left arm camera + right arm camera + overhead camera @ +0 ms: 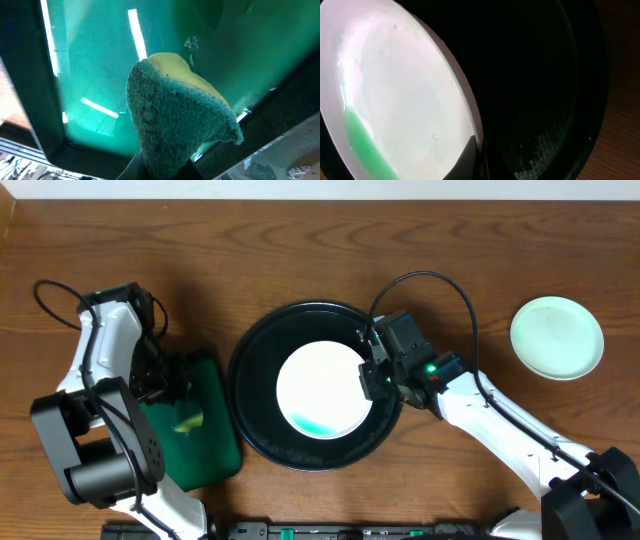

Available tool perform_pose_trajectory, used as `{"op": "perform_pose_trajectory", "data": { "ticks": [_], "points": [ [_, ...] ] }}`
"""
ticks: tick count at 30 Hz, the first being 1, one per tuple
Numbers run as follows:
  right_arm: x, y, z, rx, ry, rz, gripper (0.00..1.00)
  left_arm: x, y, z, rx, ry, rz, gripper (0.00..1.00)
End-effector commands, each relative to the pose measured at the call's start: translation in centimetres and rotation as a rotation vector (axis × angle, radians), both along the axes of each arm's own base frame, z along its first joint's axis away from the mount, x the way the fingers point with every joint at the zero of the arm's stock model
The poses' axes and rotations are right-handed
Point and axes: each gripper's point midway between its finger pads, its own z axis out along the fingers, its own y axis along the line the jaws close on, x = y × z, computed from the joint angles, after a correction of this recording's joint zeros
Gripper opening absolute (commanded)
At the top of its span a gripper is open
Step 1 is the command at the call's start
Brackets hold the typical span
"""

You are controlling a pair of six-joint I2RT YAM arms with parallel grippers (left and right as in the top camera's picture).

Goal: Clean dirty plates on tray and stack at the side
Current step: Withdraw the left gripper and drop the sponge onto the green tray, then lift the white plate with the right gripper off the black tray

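Observation:
A white plate [320,390] with a teal-green smear at its lower left is held up over the round black tray [262,348]. My right gripper [372,375] is shut on the plate's right rim; in the right wrist view the plate [400,95] fills the left, one finger over its rim [476,155]. A second pale-mint plate [556,337] sits on the table at the far right. My left gripper [180,402] is shut on a green-and-yellow sponge [175,115] above the rectangular green tray [212,445]. A third plate is out of view.
The green tray [95,65] holds shallow teal liquid. The black tray's floor [545,90] has small bubbles at the lower right. Black cables [440,280] loop at the upper left [55,290] and above the right arm.

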Motion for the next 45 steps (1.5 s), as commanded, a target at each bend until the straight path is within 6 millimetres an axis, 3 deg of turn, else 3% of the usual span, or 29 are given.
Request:
{"op": "perform_pose_trajectory", "data": {
  "ticks": [1, 2, 4, 6, 11, 17, 22, 31, 39, 45],
  "points": [
    [0.1, 0.3, 0.7, 0.006, -0.022, 0.017, 0.01, -1.3, -0.8, -1.0, -0.033, 0.027, -0.017, 0.14],
    [0.0, 0.3, 0.7, 0.004, -0.020, 0.017, 0.01, -1.4, -0.8, -1.1, -0.034, 0.029, -0.017, 0.24],
    [0.0, 0.2, 0.6, 0.002, -0.016, 0.017, 0.01, -1.4, -0.8, -1.2, -0.033, 0.026, -0.017, 0.30],
    [0.0, 0.2, 0.6, 0.001, -0.016, 0.017, 0.01, -1.2, -0.8, -1.2, -0.031, 0.021, -0.017, 0.42],
    [0.0, 0.2, 0.6, 0.001, -0.016, 0.017, 0.01, -0.9, -0.7, -1.3, -0.027, 0.006, -0.016, 0.51],
    [0.4, 0.6, 1.2, 0.001, -0.052, 0.058, 0.01, 0.8, -0.7, 0.8, -0.023, -0.093, -0.009, 0.56],
    [1.6, 1.4, 3.1, -0.002, -0.131, 0.129, 0.01, 2.0, -1.1, 5.0, 0.019, -0.258, -0.039, 0.56],
    [2.9, 1.0, 4.6, -0.188, -0.286, 0.237, 0.01, -0.2, -3.9, 10.2, 0.040, -0.381, -0.149, 0.57],
    [3.6, 0.9, 6.3, -0.391, -0.431, 0.233, 0.01, 1.4, -3.2, 15.1, 0.141, -0.659, -0.144, 0.63],
    [4.0, 2.0, 9.5, -0.405, -0.486, 0.237, 0.01, 0.8, -3.2, 15.8, 0.145, -0.679, -0.134, 0.66]
  ]
}}
